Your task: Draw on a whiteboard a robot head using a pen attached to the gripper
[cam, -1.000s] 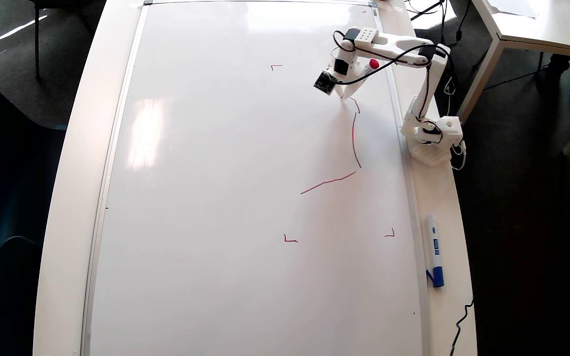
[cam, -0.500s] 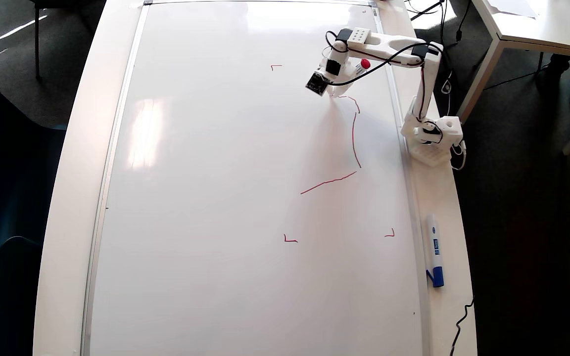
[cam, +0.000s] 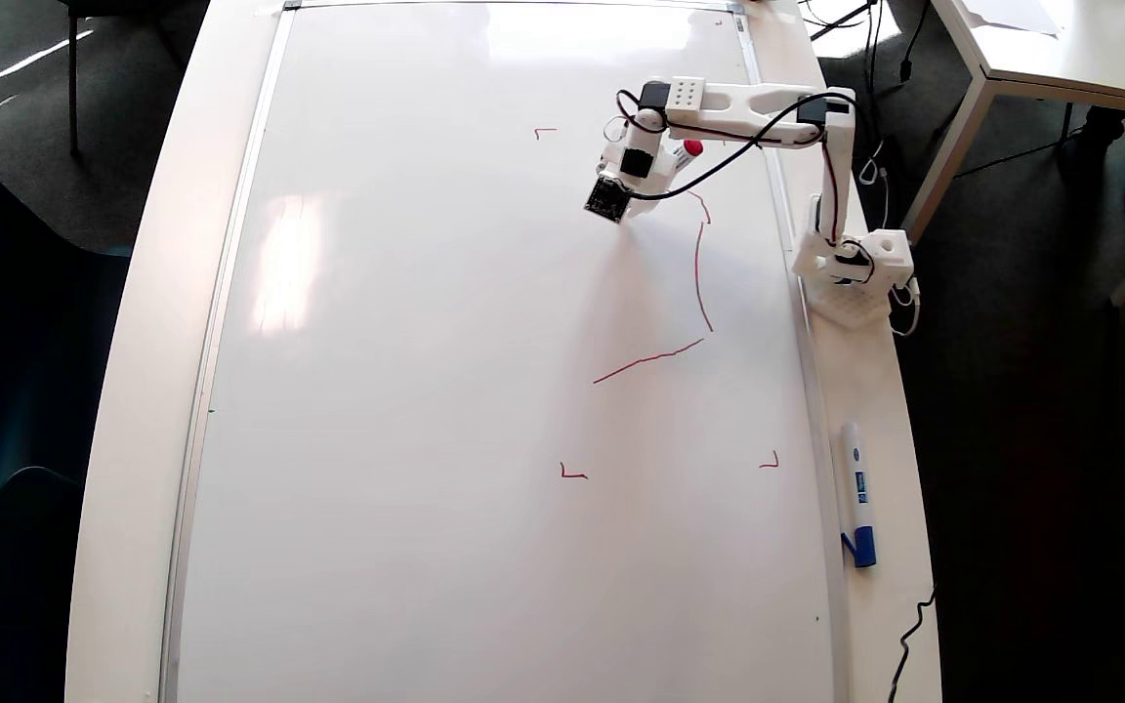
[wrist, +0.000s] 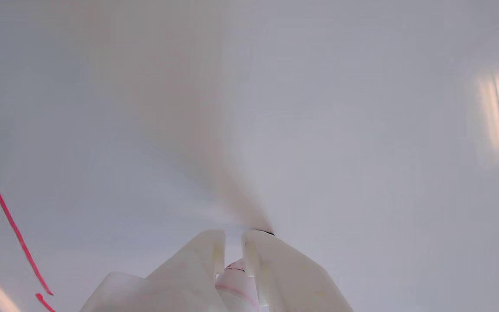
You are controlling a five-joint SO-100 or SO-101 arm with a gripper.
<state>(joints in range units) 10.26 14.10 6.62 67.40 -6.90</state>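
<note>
The whiteboard (cam: 426, 391) fills most of the overhead view, with tiny red corner marks (cam: 572, 474). Of the robot head, only a few thin red strokes (cam: 698, 273) show: a short hook, a long wobbly line, and a slanted line at its lower end. My gripper (cam: 643, 190) is at the upper end of the strokes, shut on the pen (cam: 687, 151), whose red end sticks up behind it. In the wrist view the white fingers (wrist: 202, 260) clamp the pen body (wrist: 232, 281) at the gripper (wrist: 233, 236). A red line (wrist: 7, 212) runs at the left edge.
A white marker with a blue cap (cam: 857, 493) lies on the white table (cam: 875, 410) to the right of the board's frame. The arm's base (cam: 855, 268) stands on that table strip. Another table (cam: 1061, 49) is at the top right.
</note>
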